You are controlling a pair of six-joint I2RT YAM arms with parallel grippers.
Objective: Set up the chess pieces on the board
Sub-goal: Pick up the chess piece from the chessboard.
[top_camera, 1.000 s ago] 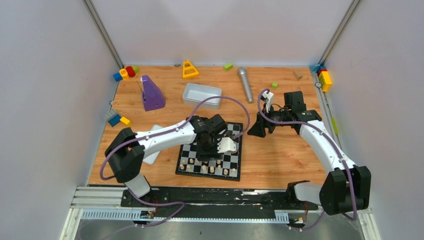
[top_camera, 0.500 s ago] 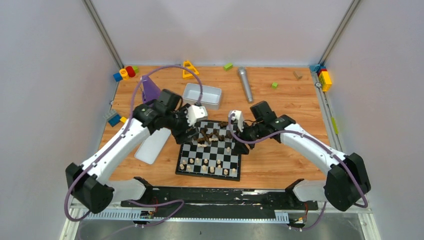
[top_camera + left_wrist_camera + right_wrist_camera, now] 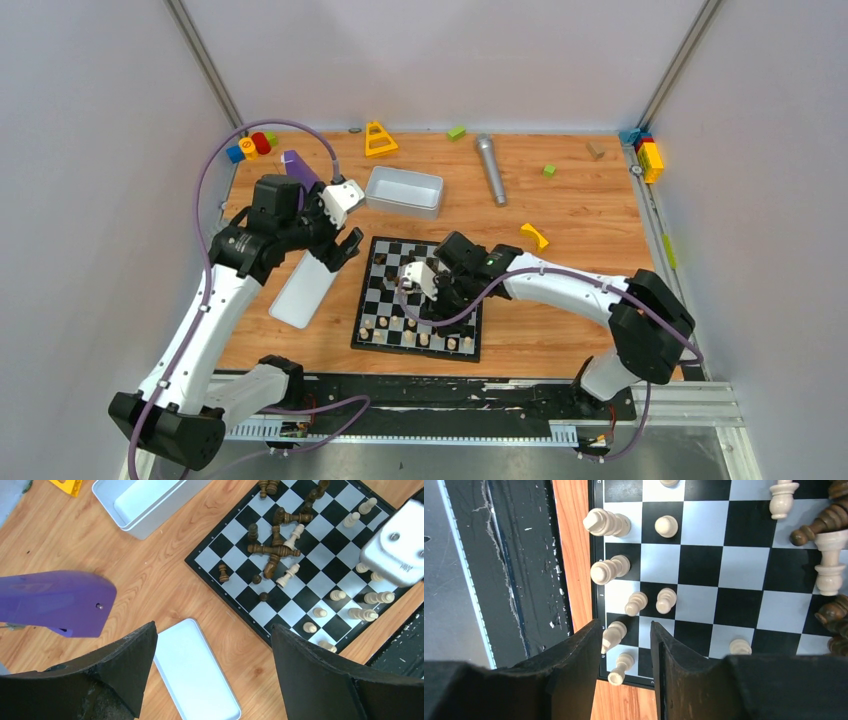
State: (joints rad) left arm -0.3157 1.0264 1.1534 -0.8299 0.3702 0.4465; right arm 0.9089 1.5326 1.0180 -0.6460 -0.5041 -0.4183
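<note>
Pieces lie jumbled on the board; my left gripper gapes wide beside it, my right gripper stands narrow, straddling a pale piece.

Lighting and image quality, three views: bright, even, diffuse light.
Top view: light falls from overhead, with short soft shadows under the arms on the table. The pale walls are evenly lit without glare. Fine detail is limited, and the chess pieces read as specks on the board. Left wrist view: board and pieces are crisp. The white lid is nearly blown out. The left gripper is a dark, soft-edged mass along the bottom edge. Right wrist view: close range, with sharp pieces casting small soft shadows. The right gripper is dark and slightly out of focus.
</note>
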